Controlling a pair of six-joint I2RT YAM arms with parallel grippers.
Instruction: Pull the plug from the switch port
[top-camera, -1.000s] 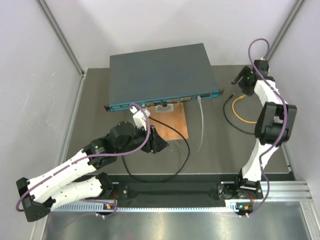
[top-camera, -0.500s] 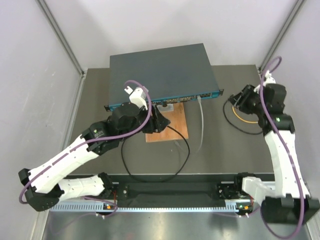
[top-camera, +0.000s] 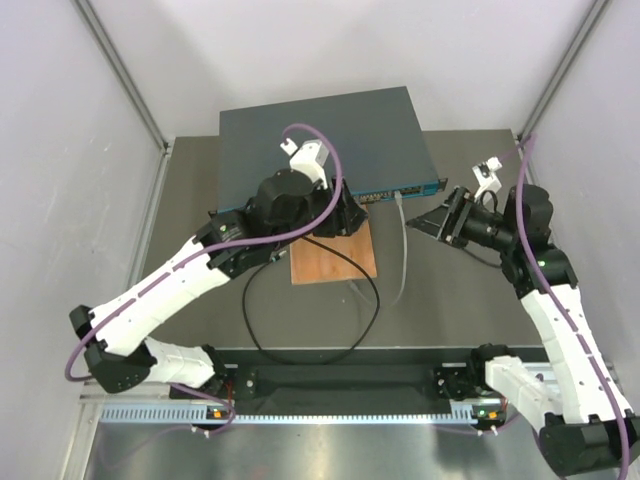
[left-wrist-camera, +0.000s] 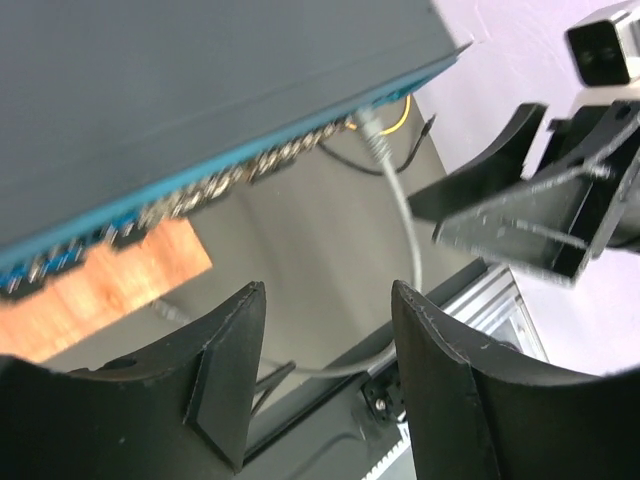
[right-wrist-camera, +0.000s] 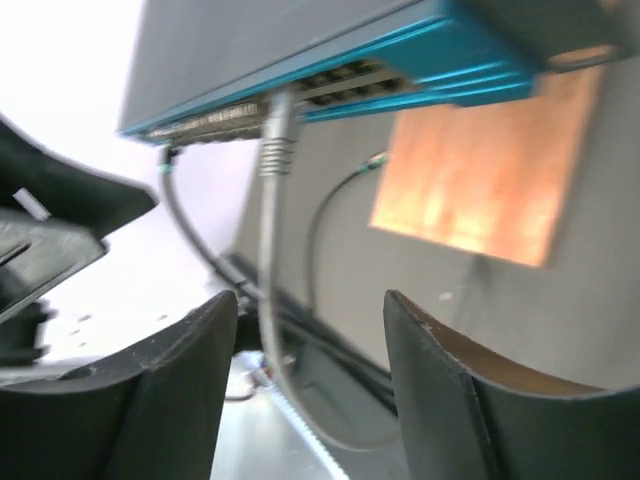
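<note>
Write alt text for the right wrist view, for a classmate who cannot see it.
A grey plug sits in the teal front strip of the switch, its cable hanging between the right arm's open fingers. A wooden board lies to the right.

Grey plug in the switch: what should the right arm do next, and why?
Probably ease the right gripper forward until its open fingers straddle the grey plug: it sits in the switch, and the fingers are short of it.
</note>
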